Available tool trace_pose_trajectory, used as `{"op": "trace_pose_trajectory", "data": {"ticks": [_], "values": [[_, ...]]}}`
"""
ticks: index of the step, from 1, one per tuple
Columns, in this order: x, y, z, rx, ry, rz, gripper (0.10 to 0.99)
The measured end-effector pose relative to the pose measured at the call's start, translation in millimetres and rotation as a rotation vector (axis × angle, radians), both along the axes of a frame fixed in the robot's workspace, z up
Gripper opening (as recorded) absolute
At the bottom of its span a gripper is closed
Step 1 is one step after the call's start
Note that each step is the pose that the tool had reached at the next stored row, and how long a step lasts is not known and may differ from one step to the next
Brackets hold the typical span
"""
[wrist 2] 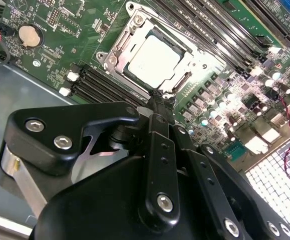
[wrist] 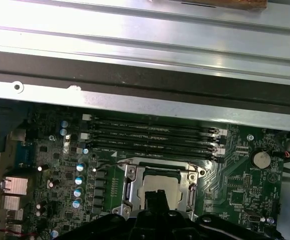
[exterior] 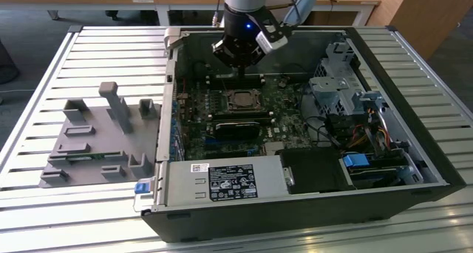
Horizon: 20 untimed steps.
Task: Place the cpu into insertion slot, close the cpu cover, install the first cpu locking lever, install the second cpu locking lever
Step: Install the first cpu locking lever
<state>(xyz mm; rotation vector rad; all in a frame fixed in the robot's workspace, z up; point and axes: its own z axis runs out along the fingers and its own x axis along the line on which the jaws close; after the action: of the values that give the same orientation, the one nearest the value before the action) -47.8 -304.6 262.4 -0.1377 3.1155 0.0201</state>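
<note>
A slatted metal desk [exterior: 96, 48] carries an open computer case [exterior: 296, 220]. Inside, the cpu [wrist 2: 155, 57] sits in the insertion slot [exterior: 241, 100], with the cpu cover [wrist 2: 115, 50] lying flat around it. The hand [wrist 2: 161, 101] hangs just beside the slot, on its far side, fingers together, gripping nothing.

— What carries everything?
— A slatted metal table [exterior: 52, 214]. The open computer case [exterior: 296, 217] stands on it, under the fingers of the gripper [exterior: 240, 70].
— Anything else?
— A grey fixture plate [exterior: 92, 150], right beside the case, towards the exterior view's left.
</note>
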Motion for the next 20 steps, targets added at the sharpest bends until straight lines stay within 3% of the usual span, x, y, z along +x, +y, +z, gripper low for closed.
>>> {"op": "trace_pose_trajectory", "data": {"ticks": [17,20], "values": [[-11.3,0.0,-0.1,0.0,0.0,-0.001,0.106],[-15.1,0.3,-0.4,0.0,0.0,-0.023,0.106]]}}
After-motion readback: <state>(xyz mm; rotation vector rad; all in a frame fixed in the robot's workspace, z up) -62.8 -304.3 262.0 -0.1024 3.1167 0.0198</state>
